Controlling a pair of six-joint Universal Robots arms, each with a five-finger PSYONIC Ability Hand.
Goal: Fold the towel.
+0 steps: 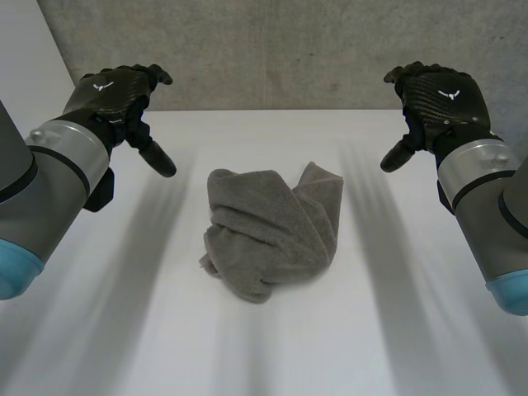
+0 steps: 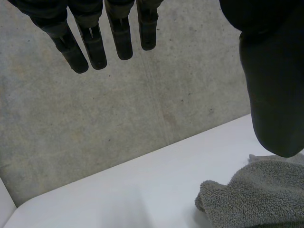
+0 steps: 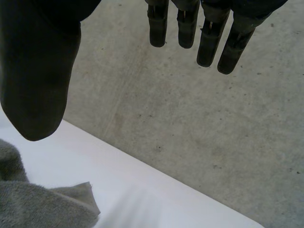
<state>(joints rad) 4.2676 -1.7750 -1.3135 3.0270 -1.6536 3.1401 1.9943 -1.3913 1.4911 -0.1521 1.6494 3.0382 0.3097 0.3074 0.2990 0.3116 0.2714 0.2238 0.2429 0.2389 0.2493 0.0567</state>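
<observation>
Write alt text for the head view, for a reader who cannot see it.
A crumpled grey towel lies heaped at the middle of a white table, not yet folded. The robot's left hand and right hand hover to either side of it, both open, touching nothing.

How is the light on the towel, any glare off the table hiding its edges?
Head view: no glare; the towel stands out grey against the white table, its creases softly shaded. Left wrist view: the thumb of the left hand looms dark beside the towel's lit edge. Right wrist view: the thumb of the right hand does likewise.
</observation>
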